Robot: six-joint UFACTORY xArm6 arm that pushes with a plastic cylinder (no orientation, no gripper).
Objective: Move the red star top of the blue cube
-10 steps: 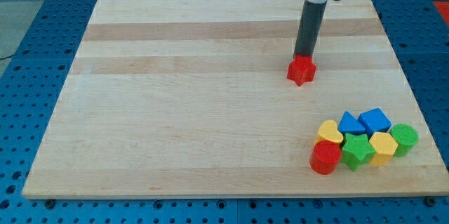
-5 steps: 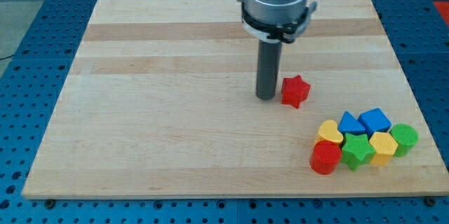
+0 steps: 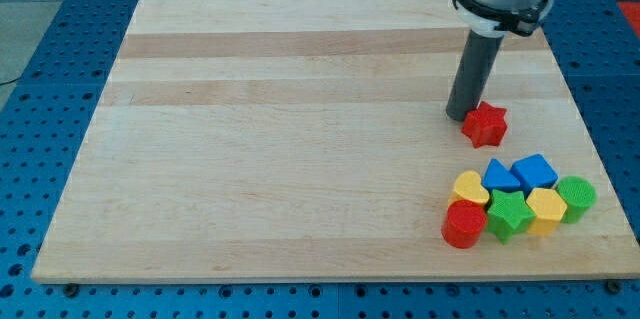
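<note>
My tip (image 3: 461, 115) touches the red star (image 3: 485, 124) on its upper-left side; this rod has no fingers to open or close. The red star sits up-left of the blue cube (image 3: 535, 171), near it, so I judge pushing rightward comes next.

Arm enters at upper right of the frame. Visible part: a wide cylindrical housing, silver-grey metal with a soft sheen, cut off by the frame's top edge. Beneath it a black collar ring, with small lugs jutting at its sides. Under the collar, a thin pale band. From there a straight dark-grey rod, matte, round in section, plain and unmarked, down to my tip (image 3: 460, 116).
</note>
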